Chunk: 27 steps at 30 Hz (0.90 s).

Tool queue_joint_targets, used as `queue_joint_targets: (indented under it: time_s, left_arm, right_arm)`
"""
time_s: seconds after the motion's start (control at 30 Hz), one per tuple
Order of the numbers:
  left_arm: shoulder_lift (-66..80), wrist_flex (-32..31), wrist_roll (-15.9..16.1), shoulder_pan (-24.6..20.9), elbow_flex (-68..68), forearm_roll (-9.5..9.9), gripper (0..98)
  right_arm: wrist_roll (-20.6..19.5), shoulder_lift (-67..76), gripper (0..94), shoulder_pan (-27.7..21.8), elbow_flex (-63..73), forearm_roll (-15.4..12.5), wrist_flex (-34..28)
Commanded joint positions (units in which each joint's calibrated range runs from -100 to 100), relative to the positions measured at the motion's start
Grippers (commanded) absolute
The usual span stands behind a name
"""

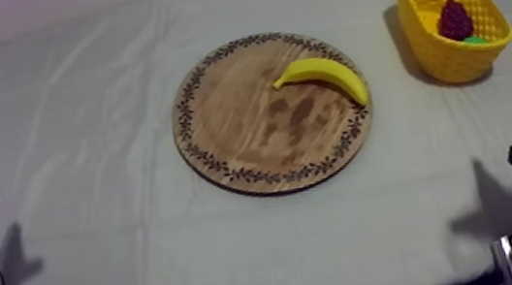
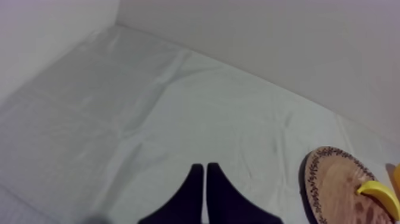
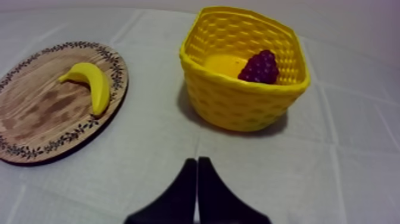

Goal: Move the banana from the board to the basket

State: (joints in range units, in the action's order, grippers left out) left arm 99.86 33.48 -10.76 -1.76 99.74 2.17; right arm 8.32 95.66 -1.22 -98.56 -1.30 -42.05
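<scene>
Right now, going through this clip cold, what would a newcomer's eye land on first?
The yellow banana stands out, lying on the round wooden board at mid-table, on its basket side. Next comes the bright yellow basket on the cloth right of the board, a dark bunch of grapes inside. The left end effector and right end effector sit shut, away from both.

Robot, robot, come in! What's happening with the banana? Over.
Both shut, empty: left gripper, right gripper facing yellow basket. Untouched banana on wooden board. In basket: bunch of grapes; path open.
</scene>
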Motion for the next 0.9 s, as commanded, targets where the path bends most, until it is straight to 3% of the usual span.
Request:
queue_joint_targets:
  time_s: [0.0,0.87]
  left_arm:
    - [0.0,0.0,0.0,0.0,0.0,0.0,0.1]
    - [0.0,0.0,0.0,0.0,0.0,0.0,0.1]
  right_arm:
    - [0.2,0.0,0.7,0.0,0.1,0.0,-0.5]
    - [-0.2,0.0,0.7,-0.6,0.6,-0.1,-1.7]
